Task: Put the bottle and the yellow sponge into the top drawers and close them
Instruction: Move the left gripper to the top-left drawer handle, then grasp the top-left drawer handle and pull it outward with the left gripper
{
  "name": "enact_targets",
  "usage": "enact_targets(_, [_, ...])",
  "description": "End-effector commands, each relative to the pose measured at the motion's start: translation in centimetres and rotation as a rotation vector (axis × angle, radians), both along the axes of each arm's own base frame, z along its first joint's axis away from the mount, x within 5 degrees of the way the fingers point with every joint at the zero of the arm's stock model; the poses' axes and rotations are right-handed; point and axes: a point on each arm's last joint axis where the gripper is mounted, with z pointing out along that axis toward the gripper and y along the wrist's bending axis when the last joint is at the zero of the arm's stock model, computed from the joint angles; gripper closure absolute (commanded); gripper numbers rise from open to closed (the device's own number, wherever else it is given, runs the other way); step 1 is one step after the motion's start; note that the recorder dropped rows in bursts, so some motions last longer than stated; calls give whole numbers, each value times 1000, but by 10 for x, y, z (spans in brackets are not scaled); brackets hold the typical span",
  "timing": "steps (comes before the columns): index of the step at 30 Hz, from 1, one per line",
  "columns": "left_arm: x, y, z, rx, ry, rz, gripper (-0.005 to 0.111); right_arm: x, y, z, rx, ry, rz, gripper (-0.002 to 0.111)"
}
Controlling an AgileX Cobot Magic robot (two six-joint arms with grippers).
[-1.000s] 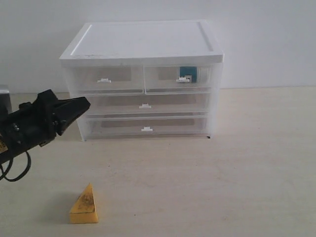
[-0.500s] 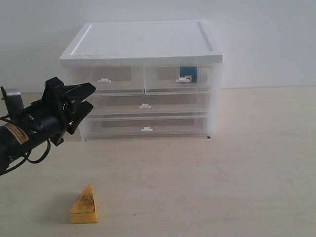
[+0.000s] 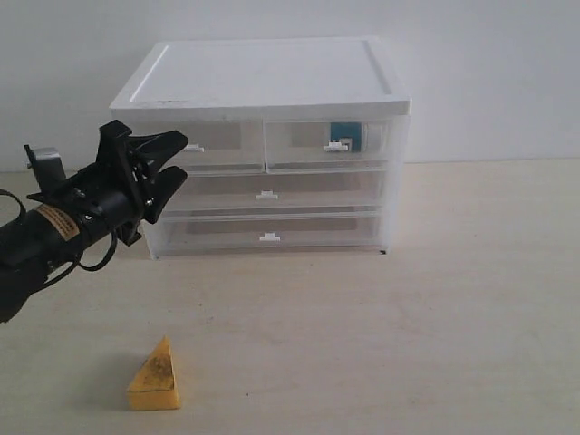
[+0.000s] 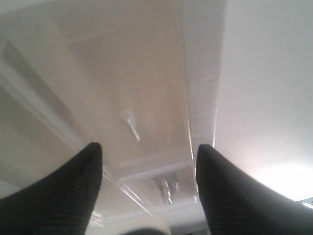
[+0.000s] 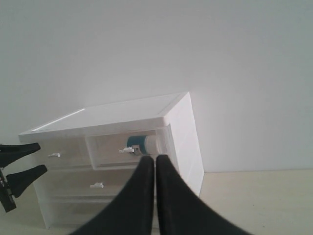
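Bottle (image 3: pixel 345 136) inside right top drawer (image 3: pixel 304 143), drawer shut. Yellow sponge (image 3: pixel 155 376) on worktop (image 3: pixel 408 317), front-left corner. Left claw (image 3: pixel 184 159) apart, right claw (image 5: pixel 155 159) together

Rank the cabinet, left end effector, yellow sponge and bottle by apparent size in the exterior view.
Largest to smallest:
cabinet
left end effector
yellow sponge, though it sits nearer the camera
bottle, only partly visible through its drawer
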Motion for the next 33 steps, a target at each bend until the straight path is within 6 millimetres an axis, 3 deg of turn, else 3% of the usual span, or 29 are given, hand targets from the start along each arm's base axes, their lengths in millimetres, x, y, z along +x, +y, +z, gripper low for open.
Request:
enact_targets(1, [6, -5, 2, -26, -14, 1, 55, 0, 0, 0, -6, -9, -3, 108])
enact_targets(9, [14, -5, -14, -36, 23, 24, 58, 0, 0, 0, -6, -9, -3, 108])
enact_targets(15, [22, -7, -14, -54, 19, 18, 59, 0, 0, 0, -6, -9, -3, 108])
enact_targets(27, [27, -8, -9, -58, -4, 17, 102, 0, 0, 0, -6, -9, -3, 108])
enact_targets(33, [25, -10, -9, -45, -8, -10, 103, 0, 0, 0, -6, -9, -3, 108])
